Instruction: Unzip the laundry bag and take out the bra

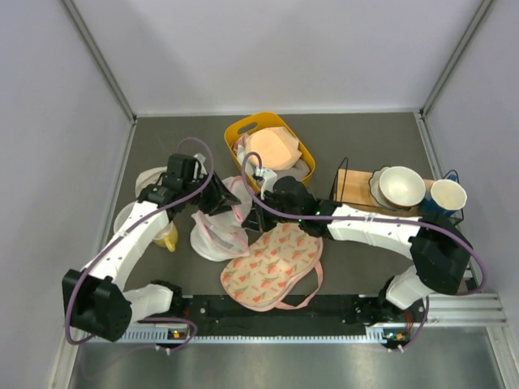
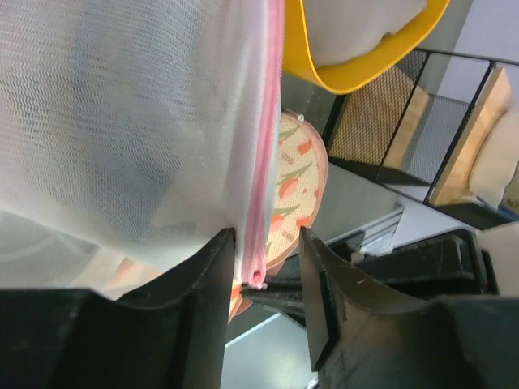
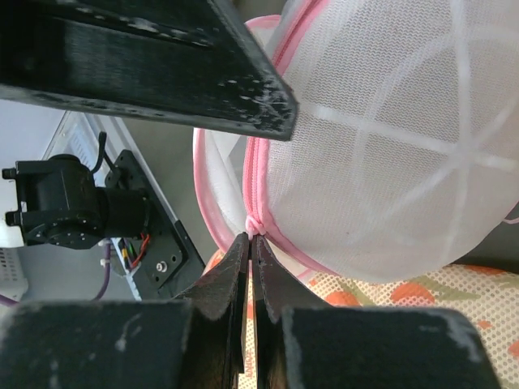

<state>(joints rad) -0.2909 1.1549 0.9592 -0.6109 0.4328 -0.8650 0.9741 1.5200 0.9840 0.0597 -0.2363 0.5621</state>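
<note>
The laundry bag (image 1: 217, 233), white mesh domes edged with a pink zipper, lies between my two arms at mid-table. My right gripper (image 3: 251, 237) is shut on the pink zipper pull (image 3: 255, 222) at the bag's seam; in the top view it sits at the bag's right side (image 1: 261, 212). My left gripper (image 2: 268, 235) is open at the bag's upper edge (image 1: 220, 198). The end of the pink zipper (image 2: 258, 275) hangs between its fingers, close to the left one. The mesh (image 2: 122, 121) fills the left part of that gripper's view. The bra does not show through the mesh.
A cream pouch with red print (image 1: 272, 267) lies in front of the bag. A yellow basket (image 1: 243, 130) behind it holds a peach bra (image 1: 273, 148). A wire rack with bowls (image 1: 401, 186) stands at the right. White dishes and a yellowish thing (image 1: 166, 237) lie under my left forearm.
</note>
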